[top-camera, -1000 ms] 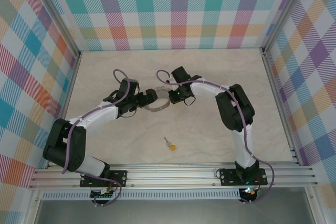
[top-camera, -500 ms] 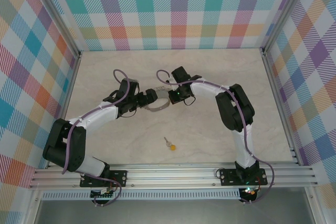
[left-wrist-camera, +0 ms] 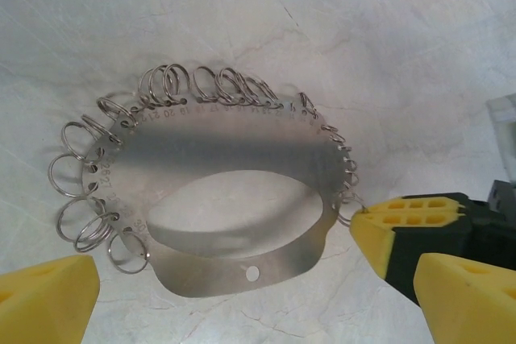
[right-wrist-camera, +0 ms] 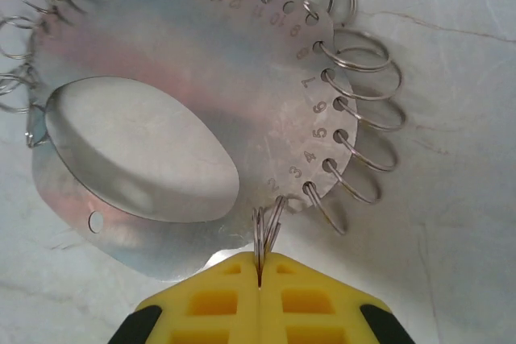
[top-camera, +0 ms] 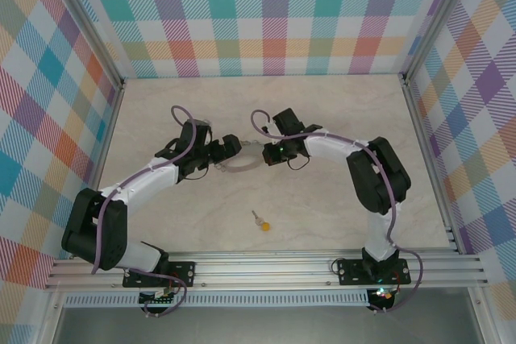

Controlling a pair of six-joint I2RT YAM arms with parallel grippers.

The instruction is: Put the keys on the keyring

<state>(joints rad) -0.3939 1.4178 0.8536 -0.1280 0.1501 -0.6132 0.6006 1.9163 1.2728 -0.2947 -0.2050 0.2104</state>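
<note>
Stamped numerals 3 to 8 beside keyring plate (right-wrist-camera: 145, 46) holes

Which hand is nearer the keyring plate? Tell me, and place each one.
Right. The right hand is shut on one split ring at the keyring plate's edge. The left hand is open by the opposite edge, gripping nothing.

bench (top-camera: 339, 199) cream, faint marble veining | walls (top-camera: 266, 14) pastel plaid: teal, orange, purple, yellow | keyring (left-wrist-camera: 234, 147) bare silver | key (top-camera: 261, 222) yellow-orange head, shaft probably silvery | right end effector (right-wrist-camera: 260, 267) yellow, black edges | arms (top-camera: 145, 179) white and black
</note>
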